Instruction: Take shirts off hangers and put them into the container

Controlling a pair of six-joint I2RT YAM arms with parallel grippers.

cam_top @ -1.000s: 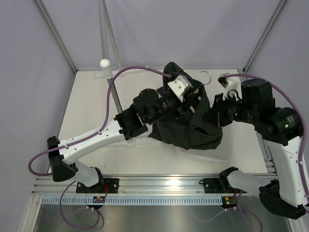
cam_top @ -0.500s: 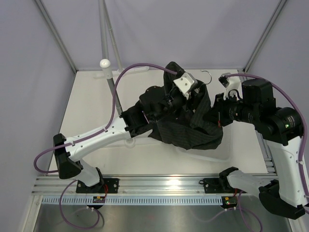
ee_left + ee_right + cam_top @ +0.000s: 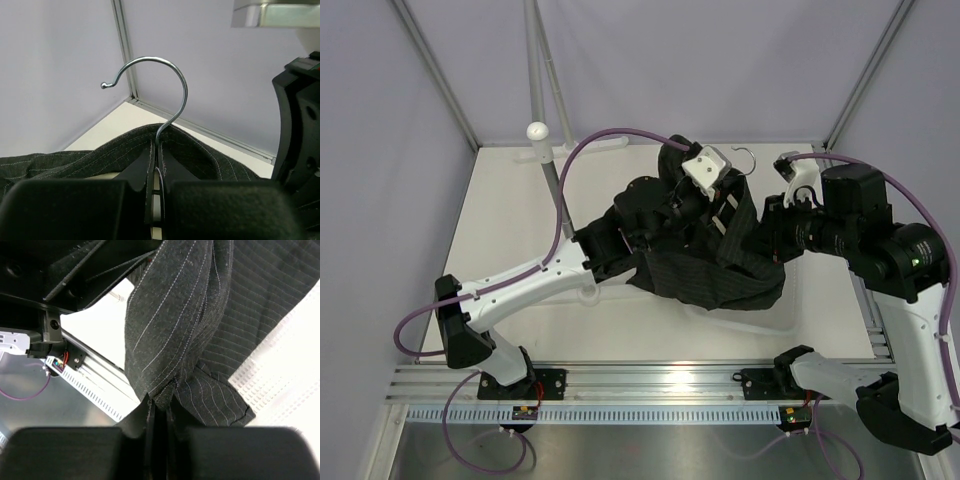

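Left pincer (image 3: pixel 156 172) nips silver-hooked hanger (image 3: pixel 172 90) above soft black pinstriped shirt (image 3: pixel 95 160).

Pale lilac walls (image 3: pixel 720 60) enclose a cream worktop (image 3: pixel 510 210). Grey metal posts (image 3: pixel 435 75) stand at its corners.

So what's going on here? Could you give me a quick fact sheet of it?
Hanger: cream plastic hanger with silver metal hook, hook free in the air
Shirt: black pinstriped long-sleeved cloth shirt, collar around the hanger's neck, not yet off
Left hand: shut on the hanger at the hook's base
Right hand: shut on a fold of the shirt
Basket: clear-whitish slotted plastic basket, under the shirt
Rack: grey pole with white knob, apart from the hook
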